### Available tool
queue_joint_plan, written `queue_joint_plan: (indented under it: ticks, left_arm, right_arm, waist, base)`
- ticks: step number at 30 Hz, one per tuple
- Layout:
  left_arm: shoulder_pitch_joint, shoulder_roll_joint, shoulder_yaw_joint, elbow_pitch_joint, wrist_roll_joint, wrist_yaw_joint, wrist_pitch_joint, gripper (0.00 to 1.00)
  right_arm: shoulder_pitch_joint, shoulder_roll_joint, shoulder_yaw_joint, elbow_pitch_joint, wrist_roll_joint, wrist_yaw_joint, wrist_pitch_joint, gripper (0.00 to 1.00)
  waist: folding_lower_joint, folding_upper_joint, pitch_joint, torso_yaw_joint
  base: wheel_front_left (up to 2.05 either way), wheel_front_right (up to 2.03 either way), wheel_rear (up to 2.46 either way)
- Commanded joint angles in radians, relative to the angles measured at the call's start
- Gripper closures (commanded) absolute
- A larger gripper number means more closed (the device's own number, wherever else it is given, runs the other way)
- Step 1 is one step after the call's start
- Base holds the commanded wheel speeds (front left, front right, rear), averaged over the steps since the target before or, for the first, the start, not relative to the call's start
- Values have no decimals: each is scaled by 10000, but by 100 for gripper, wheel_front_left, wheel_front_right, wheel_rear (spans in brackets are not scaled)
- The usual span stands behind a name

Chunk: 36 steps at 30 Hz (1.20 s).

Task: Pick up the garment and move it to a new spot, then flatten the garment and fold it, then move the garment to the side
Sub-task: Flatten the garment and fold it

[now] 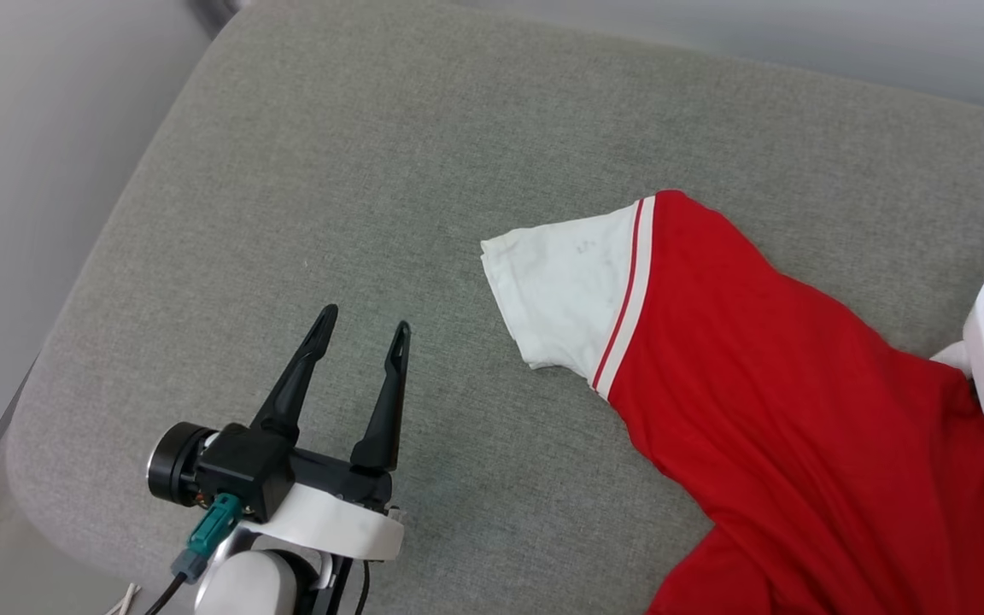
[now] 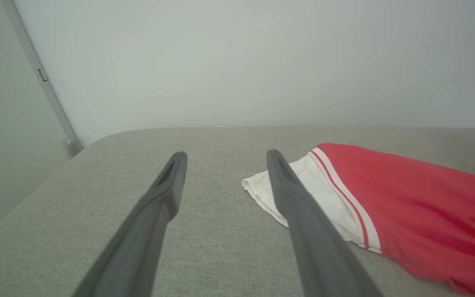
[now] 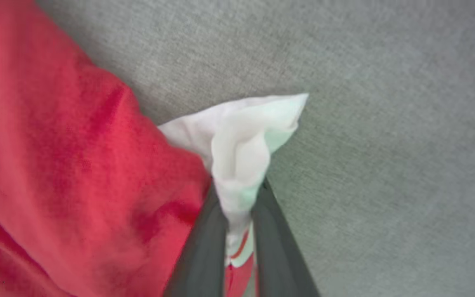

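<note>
Apparently R end effector (image 3: 238,185) pinches soft garment (image 3: 76,165), sleeve (image 3: 245,136) bunched.

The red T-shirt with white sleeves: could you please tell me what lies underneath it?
The red soft-fabric T-shirt with white short sleeves rests on a grey woven-fabric cushion. Anything between cloth and cushion is hidden. The right end effector pinches one white sleeve.

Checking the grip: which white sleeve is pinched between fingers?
The bunched sleeve clamped by the right gripper; the other sleeve lies flat and untouched on the cushion, beside the open left gripper.
</note>
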Motion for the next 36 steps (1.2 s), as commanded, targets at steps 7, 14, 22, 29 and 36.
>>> queue_joint_plan:
  ticks: [7,14,22,29,36]
  left_arm:
    - [136,169,171,127,11,-7,-25,0]
    - [338,291,363,59,6,-6,-25,0]
    - [519,405,468,-85,-36,-6,-25,0]
    - [446,606,434,-68,-3,-6,-25,0]
    - [504,745,483,93,-32,-7,-25,0]
  right_arm:
    - [-496,10,-116,-598,501,-6,-1234,100]
    - [-34,45,-819,-1474,921,-5,-2535,100]
    - [2807,444,-2242,-2217,636,-5,-3800,100]
    - [3922,886,-2433,-809,174,-5,-5054,80]
    - [3477,1007,-1829,135,418,-5,-6107,0]
  waist:
    - [-1,0,-766,-642]
    - [-1,0,-1200,-1193]
    - [-1,0,-1125,-1707]
    - [-1,0,-1028,-2072]
    - [-1,0,-1352,-2335]
  base:
    - [0,0,0]
    - [0,0,0]
    - [0,0,0]
    - [0,0,0]
    - [0,0,0]
